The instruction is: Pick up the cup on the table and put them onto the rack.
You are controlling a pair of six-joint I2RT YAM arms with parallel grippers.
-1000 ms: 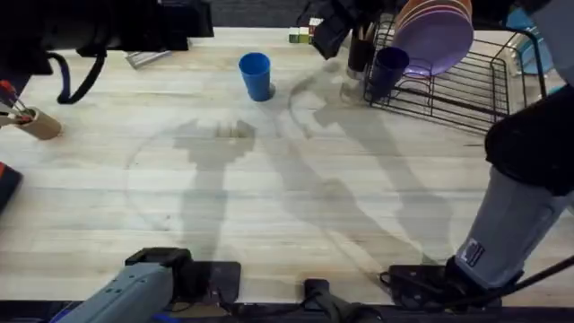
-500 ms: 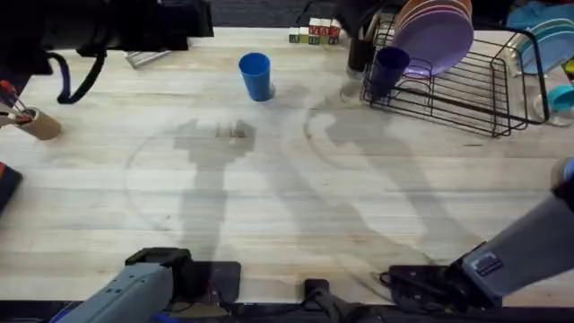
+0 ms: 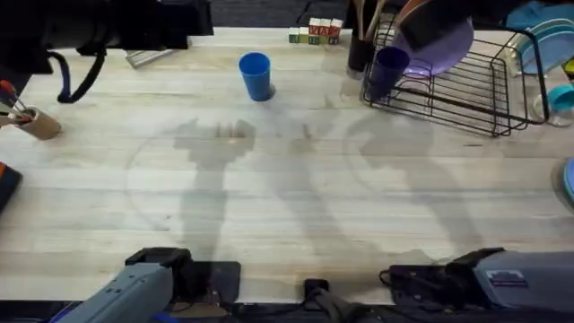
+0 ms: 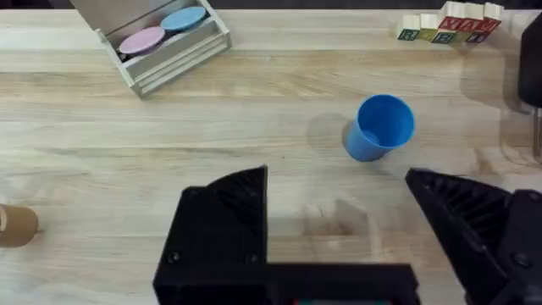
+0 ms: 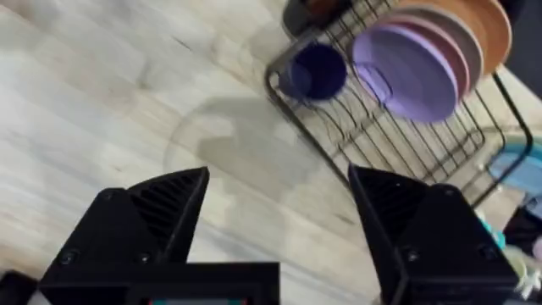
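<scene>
A bright blue cup stands upright on the table at the back centre. From above and a short way off, my left gripper faces the same cup, open and empty. The dark navy cup rests tilted in the left end of the black wire rack. High over the table, my right gripper is open with nothing in it. It looks down on the navy cup and the rack.
Purple and orange plates stand in the rack. A dark utensil holder and letter blocks sit beside it. The grey tiered tray is at the back left, and a tan pot of brushes at the left edge.
My right arm has risen and moved to the right, over the rack. The navy cup stays in the rack. The left arm and blue cup have not moved.
</scene>
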